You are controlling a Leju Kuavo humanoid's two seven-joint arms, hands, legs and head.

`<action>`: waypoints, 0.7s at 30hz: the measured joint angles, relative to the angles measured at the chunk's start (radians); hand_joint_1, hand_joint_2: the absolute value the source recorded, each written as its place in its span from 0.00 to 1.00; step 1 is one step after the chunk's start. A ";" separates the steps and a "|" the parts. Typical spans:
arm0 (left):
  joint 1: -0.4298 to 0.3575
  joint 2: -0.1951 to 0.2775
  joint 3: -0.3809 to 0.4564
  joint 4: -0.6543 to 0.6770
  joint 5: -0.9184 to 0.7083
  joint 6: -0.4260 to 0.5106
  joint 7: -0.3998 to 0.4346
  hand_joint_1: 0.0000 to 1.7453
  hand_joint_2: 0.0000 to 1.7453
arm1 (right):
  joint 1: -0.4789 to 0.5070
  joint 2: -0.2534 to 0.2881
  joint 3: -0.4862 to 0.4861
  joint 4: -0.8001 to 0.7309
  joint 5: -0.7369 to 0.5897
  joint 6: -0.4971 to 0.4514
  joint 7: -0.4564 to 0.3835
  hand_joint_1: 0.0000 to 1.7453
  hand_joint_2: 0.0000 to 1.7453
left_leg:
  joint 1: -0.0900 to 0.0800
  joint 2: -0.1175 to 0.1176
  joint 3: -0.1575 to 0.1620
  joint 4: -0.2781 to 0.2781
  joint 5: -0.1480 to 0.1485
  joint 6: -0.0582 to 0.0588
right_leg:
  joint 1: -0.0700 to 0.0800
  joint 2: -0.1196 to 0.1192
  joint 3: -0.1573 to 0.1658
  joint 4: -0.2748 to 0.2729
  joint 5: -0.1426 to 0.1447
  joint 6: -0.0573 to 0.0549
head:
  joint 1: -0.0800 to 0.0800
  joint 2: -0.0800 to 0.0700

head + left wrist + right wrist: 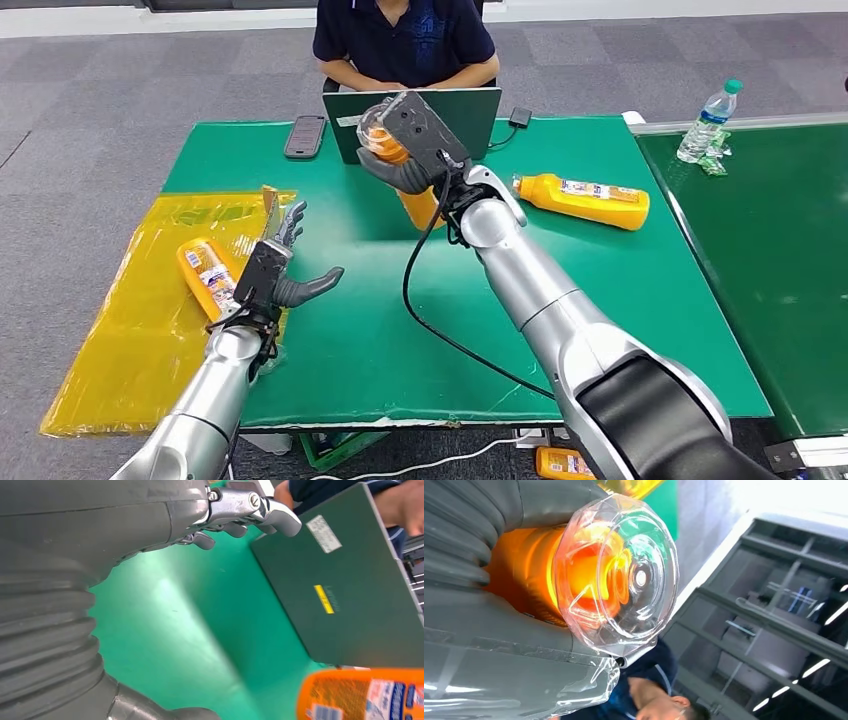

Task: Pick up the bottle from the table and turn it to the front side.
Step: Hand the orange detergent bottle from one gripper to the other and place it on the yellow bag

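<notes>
My right hand (415, 150) grips an orange bottle (422, 205) and holds it raised above the green table (350, 330), just in front of the laptop. Its clear cap (378, 125) points up and away from me. In the right wrist view the cap (624, 575) faces the camera, with the grey hand (499, 630) wrapped around the orange body (529, 575). My left hand (282, 275) hovers open over the table's left side, fingers spread and holding nothing. In the left wrist view its fingers (250, 510) reach over bare green table.
A second orange bottle (582, 200) lies on the table at the right, a third (207, 275) on the yellow sheet (130, 330) at the left. A laptop (470, 110), a phone (305, 135) and a seated person (400, 40) are at the far edge. A water bottle (710, 120) stands on the neighbouring table.
</notes>
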 joint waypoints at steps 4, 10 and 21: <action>-0.043 -0.020 -0.001 0.042 -0.002 0.024 0.000 0.00 1.00 | 0.000 0.020 0.000 -0.033 -0.013 0.006 0.017 1.00 1.00 | 0.000 0.000 0.000 0.000 0.000 0.000 | 0.000 0.000 0.000 0.000 0.000 0.000 | 0.000 0.000; -0.098 -0.051 -0.010 0.103 -0.013 0.076 0.000 0.00 1.00 | 0.000 0.039 0.000 -0.062 -0.040 0.017 0.024 1.00 1.00 | 0.000 0.000 0.000 0.001 0.000 0.000 | 0.000 0.000 0.000 0.000 0.000 0.000 | 0.000 0.000; -0.159 -0.093 -0.024 0.175 -0.004 0.084 0.000 0.00 1.00 | 0.001 0.058 0.000 -0.081 -0.069 0.028 0.021 1.00 1.00 | 0.000 0.000 0.000 0.001 0.000 0.000 | 0.000 0.000 0.000 0.000 0.000 0.000 | 0.000 0.000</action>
